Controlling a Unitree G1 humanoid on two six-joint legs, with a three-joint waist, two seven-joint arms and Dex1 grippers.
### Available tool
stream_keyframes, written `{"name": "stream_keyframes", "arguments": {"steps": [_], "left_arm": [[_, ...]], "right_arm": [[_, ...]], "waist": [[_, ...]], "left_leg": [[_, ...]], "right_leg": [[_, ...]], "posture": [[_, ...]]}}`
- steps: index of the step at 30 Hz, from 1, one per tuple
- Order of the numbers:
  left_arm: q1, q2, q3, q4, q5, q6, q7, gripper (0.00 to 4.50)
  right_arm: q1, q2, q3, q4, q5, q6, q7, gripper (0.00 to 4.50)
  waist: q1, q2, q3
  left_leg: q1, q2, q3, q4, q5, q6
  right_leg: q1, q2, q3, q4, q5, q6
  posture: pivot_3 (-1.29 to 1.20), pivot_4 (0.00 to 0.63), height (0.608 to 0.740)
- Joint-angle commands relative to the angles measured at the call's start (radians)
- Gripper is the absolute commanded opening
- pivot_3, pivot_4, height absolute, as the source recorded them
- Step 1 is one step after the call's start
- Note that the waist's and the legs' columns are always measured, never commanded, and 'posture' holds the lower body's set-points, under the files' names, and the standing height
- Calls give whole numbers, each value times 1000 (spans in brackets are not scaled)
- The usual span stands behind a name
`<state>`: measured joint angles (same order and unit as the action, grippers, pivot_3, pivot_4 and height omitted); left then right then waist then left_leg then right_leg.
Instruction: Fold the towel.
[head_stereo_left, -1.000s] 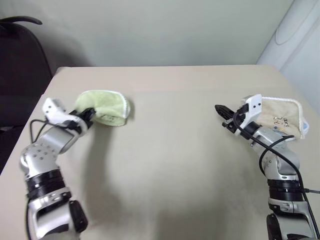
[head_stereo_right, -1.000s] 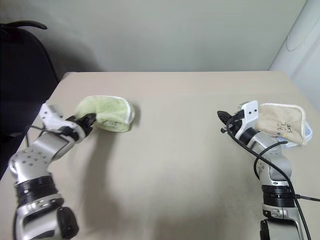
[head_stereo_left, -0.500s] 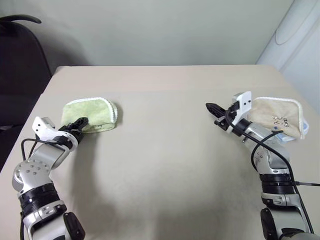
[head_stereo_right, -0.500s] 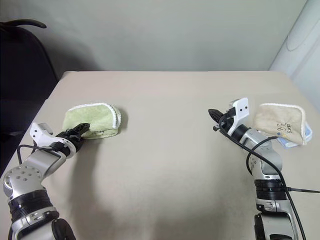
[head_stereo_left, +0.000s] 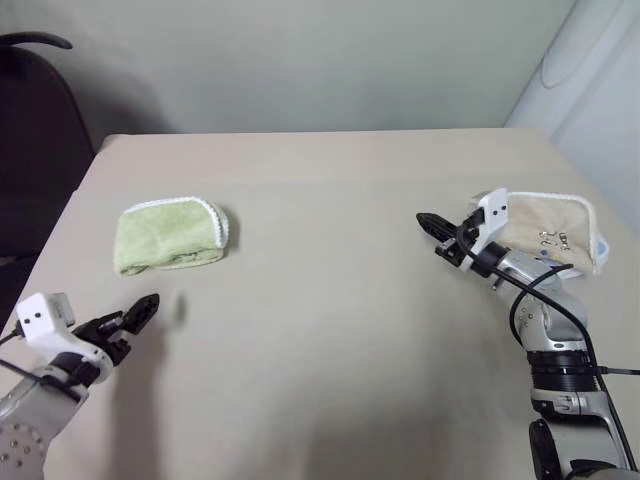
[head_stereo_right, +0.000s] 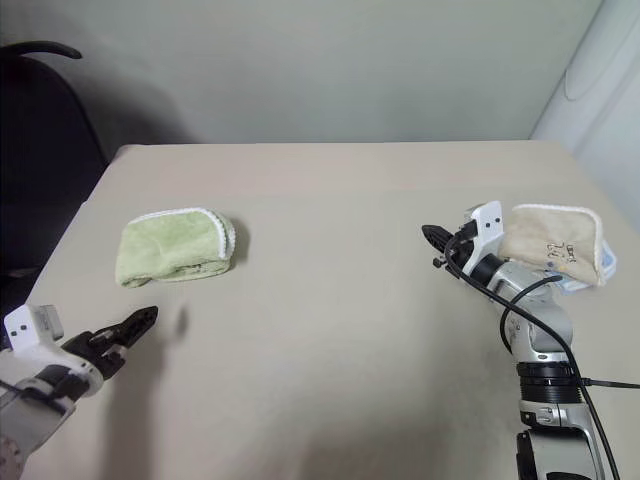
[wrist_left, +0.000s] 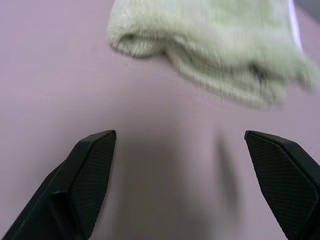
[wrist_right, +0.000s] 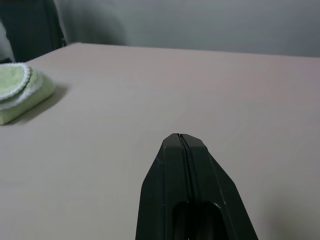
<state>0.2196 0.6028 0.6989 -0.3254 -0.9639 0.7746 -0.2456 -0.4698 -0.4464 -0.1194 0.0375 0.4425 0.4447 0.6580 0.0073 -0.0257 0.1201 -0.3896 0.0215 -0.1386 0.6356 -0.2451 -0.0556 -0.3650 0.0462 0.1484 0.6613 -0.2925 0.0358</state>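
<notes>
1. Bench (head_stereo_left: 330, 330): beige top, the largest thing we list; it carries both cloths, and we place everything else by the towel that lies on it.

2. Chair (head_stereo_left: 30, 120): dark, off the bench edge, beyond the towel on the left-arm side.

3. Beige towel (head_stereo_left: 555, 232): folded, white edging, well apart from the towel across the bench, just behind the right hand. Not the task's cloth.

4. Towel (head_stereo_left: 168, 235): light green terry, white stitched edging, lying doubled over on the bench toward its left side. We read its long axis as running across the bench, rounded edged end toward the middle. We judge the fold largely made, though one layer looks loose in the left wrist view.

5. Right hand (head_stereo_left: 428, 222): fingers pressed together, empty, raised over the bench well apart from the towel, pointing toward it.

6. Left hand (head_stereo_left: 135, 313): fingers spread wide, pinching nothing, near the towel on its near side, apart from it. The towel lies straight ahead of this hand, broadside on; we judge this the nearer hand by far, so any tidying of the fold falls to it.
</notes>
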Motion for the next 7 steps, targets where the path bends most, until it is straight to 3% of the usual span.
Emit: {"name": "stream_keyframes", "arguments": {"steps": [1, 5, 7], "left_arm": [[-50, 39, -105, -151, 97, -93, -62, 4477], [-147, 70, -289, -221, 216, -131, -95, 4477], [-178, 54, -336, -234, 224, -130, -104, 4477]], "right_arm": [[-12, -38, -46, 4, 36, 0, 50, 0], [6, -78, -60, -4, 74, 31, 116, 0], [23, -94, -71, -9, 87, 42, 132, 0]], "waist": [[13, 0, 0], [22, -1, 0], [18, -1, 0]], "left_leg": [[0, 0, -2, 0, -4, 8], [0, -1, -6, 1, -3, 6], [0, -1, -5, 0, 1, -4]], "right_leg": [[1, 0, -2, 0, 0, 0], [4, 0, -6, 1, 1, -2], [6, 0, -7, 1, 1, -3]], "posture": [[0, 150, 740], [0, 150, 740], [0, 150, 740]]}}
